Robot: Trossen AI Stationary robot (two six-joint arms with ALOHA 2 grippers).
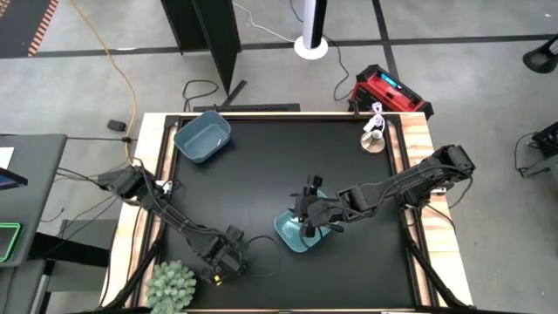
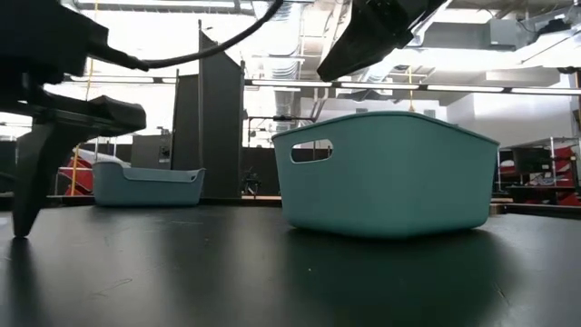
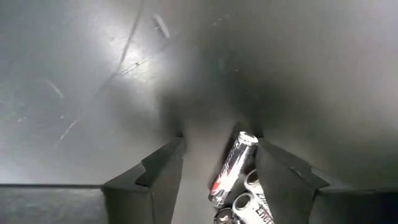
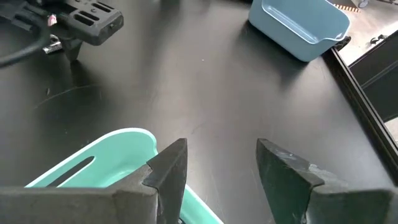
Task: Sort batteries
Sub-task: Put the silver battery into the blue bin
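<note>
Left gripper (image 3: 217,155), jaws spread, straddles dark red-marked batteries (image 3: 231,169) lying on the counter (image 1: 261,166) at seven o'clock. Right gripper (image 4: 214,165), jaws released and empty, hangs above the teal bin (image 1: 292,231) (contents hidden). Blue bin (image 1: 202,136) at eleven o'clock. Sorting apparently remains unfinished.

Table top (image 1: 288,166): smooth black, semi-gloss, faintly scratched; pale wood edging. Teal bin (image 2: 386,173) and blue bin (image 1: 202,137): smooth matt plastic. Batteries (image 3: 233,169): glossy printed wrap, shiny metal ends.
</note>
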